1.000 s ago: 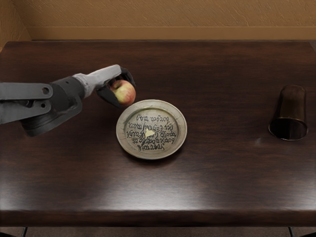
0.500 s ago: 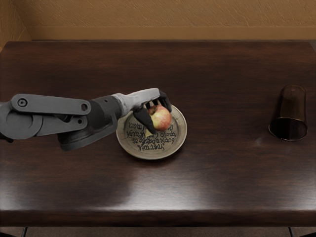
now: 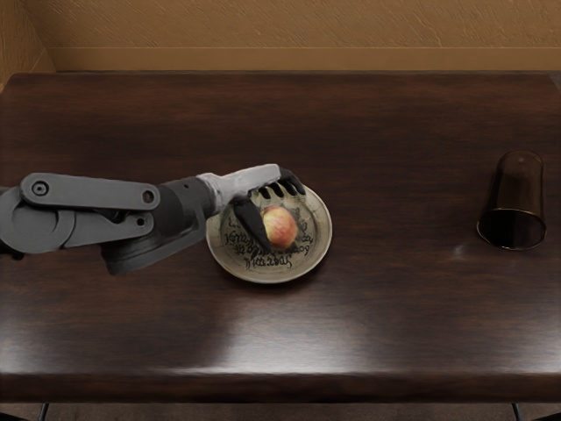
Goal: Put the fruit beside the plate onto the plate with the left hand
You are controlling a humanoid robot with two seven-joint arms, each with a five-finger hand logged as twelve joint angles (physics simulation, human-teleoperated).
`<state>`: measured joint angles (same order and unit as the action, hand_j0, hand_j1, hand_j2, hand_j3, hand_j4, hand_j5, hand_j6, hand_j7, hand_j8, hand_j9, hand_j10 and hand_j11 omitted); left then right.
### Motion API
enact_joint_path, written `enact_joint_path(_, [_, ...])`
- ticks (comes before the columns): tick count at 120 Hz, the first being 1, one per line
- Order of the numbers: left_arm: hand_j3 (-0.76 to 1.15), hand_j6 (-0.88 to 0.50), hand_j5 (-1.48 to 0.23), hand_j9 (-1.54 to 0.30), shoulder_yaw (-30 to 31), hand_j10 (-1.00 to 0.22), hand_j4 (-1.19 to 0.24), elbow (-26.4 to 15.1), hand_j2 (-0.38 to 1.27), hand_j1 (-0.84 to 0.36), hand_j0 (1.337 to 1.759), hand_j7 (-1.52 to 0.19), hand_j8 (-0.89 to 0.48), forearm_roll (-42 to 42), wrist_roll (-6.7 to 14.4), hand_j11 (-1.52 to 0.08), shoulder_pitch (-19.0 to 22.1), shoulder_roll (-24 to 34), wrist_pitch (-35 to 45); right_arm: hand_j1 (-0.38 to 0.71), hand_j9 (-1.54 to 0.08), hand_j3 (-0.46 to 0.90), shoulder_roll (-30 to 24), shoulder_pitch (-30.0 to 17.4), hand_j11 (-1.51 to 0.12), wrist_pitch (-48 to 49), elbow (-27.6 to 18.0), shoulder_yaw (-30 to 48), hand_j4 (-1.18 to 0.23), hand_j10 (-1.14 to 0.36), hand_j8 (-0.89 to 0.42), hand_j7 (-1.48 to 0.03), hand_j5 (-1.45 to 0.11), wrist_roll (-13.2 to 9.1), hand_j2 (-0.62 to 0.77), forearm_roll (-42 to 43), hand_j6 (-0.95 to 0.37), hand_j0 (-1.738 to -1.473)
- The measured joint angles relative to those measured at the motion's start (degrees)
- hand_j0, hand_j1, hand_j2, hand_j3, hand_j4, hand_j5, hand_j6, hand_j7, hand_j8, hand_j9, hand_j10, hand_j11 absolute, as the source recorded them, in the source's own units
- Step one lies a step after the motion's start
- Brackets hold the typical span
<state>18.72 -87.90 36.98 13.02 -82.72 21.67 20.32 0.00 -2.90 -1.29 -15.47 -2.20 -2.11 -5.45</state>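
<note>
Dark wooden table (image 3: 368, 333) across nearly the whole view, glossy, with soft reflections toward the near edge. Tan wall (image 3: 307, 35) behind its far edge.

Grey left arm (image 3: 88, 210) in from the left edge, stretched low over the table's left half. Thick and dark at the forearm, which sits just beside the plate and hides part of its left rim.

Round, dull metal-coloured plate (image 3: 321, 239) a little left of the table's middle, flat on the wood, with dark script-like lines over its inner face.

Dark glass (image 3: 513, 197) near the table's right edge, well apart from plate, arm and fruit. Hard to tell whether upright or tipped on its side.

Left hand (image 3: 259, 195) over the plate's far-left part, pale on the back and dark at the digits. Fingers (image 3: 285, 187) spread and only loosely curved, fanned above the far side of the fruit with a visible gap, gripping nothing. Thumb (image 3: 249, 221) angled down along the fruit's left side, between it and the plate's left rim. Very close there, but contact not clear.

Red-and-yellow apple (image 3: 279, 226) resting on the plate, near its middle, just in front of the fingertips and right of the thumb.
</note>
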Motion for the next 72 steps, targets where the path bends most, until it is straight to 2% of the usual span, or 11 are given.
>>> enact_joint_path(12, [0.0, -0.28, -0.42, -0.41, -0.5, -0.32, -0.31, 0.0, 0.1, -0.01, 1.658, -0.42, -0.28, 0.1, 0.0, -0.41, -2.8, 3.0, -0.1, -0.31, -0.04, 0.0, 0.0, 0.0, -0.04, 0.0, 0.0, 0.0, -0.03, -0.03, -0.03, -0.04, -0.04, 0.0, -0.01, 0.0, -0.03, -1.658])
enact_joint_path(22, [0.0, -0.27, -0.39, -0.39, -3.3, -0.3, -0.29, 0.0, 0.09, 0.01, 1.658, -0.39, -0.27, -1.3, 0.0, -0.39, -2.9, 9.6, -2.8, -0.31, -0.04, 0.0, 0.0, 0.0, -0.04, 0.0, 0.0, 0.0, -0.03, -0.03, -0.03, -0.04, -0.04, 0.0, -0.01, 0.0, -0.03, -1.658])
enact_joint_path(33, [0.0, -0.26, -0.37, -0.37, -6.6, -0.28, -0.28, -0.1, 0.07, 0.02, 1.658, -0.37, -0.27, -10.2, 0.0, -0.37, -2.7, 19.8, -11.1, -0.31, -0.04, 0.0, 0.0, 0.0, -0.04, 0.0, 0.0, 0.0, -0.03, -0.03, -0.03, -0.04, -0.04, 0.0, -0.01, 0.0, -0.03, -1.658])
enact_joint_path(53, [0.0, -0.26, -0.35, -0.35, -8.5, -0.27, -0.26, -0.1, 0.06, 0.03, 1.658, -0.35, -0.26, -24.4, 0.0, -0.35, -1.1, 32.6, -27.1, -0.31, -0.04, 0.0, 0.0, 0.0, -0.04, 0.0, 0.0, 0.0, -0.03, -0.03, -0.03, -0.04, -0.04, 0.0, -0.01, 0.0, -0.03, -1.658])
enact_joint_path(72, [0.0, -0.26, -0.34, -0.34, -8.9, -0.26, -0.26, -0.1, 0.06, 0.04, 1.658, -0.34, -0.26, -28.1, 0.0, -0.34, 0.4, 35.0, -34.7, -0.31, -0.04, 0.0, 0.0, 0.0, -0.04, 0.0, 0.0, 0.0, -0.03, -0.03, -0.03, -0.04, -0.04, 0.0, -0.01, 0.0, -0.03, -1.658])
